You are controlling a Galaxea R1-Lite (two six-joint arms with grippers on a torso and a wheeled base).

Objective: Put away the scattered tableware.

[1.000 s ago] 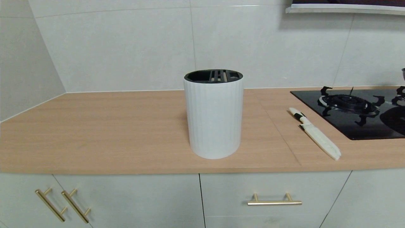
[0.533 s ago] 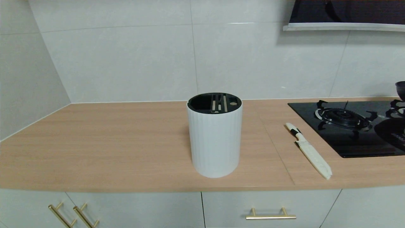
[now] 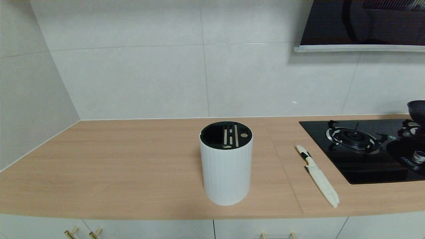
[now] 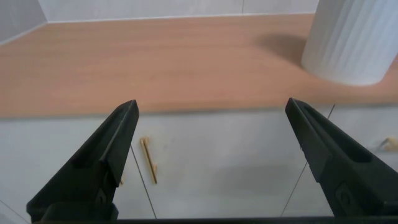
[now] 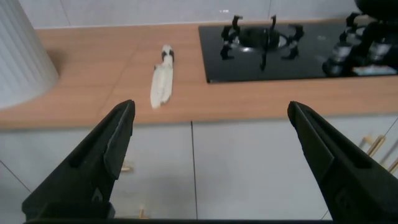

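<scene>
The knife (image 3: pixel 317 176) lies flat on the counter (image 3: pixel 132 166), at 3 o'clock from the holder (image 3: pixel 226 172), near it but not touching. Its handle points to the wall, its tip to the front edge. It prob. lies loose like that bc nobody has put it away yet. The holder stands up straight w/ its slots on top, so a knife can drop in from above. The stove (image 3: pixel 365 172) sits at 2 o'clock from the holder. The left gripper (image 4: pixel 210 107) & right gripper (image 5: pixel 210 107) are both spread wide w/ nothing in them, low by the cupboard fronts, prob. ready to grab. Count: 1 knife, 1 holder, 1 stove, 2 grippers.
</scene>
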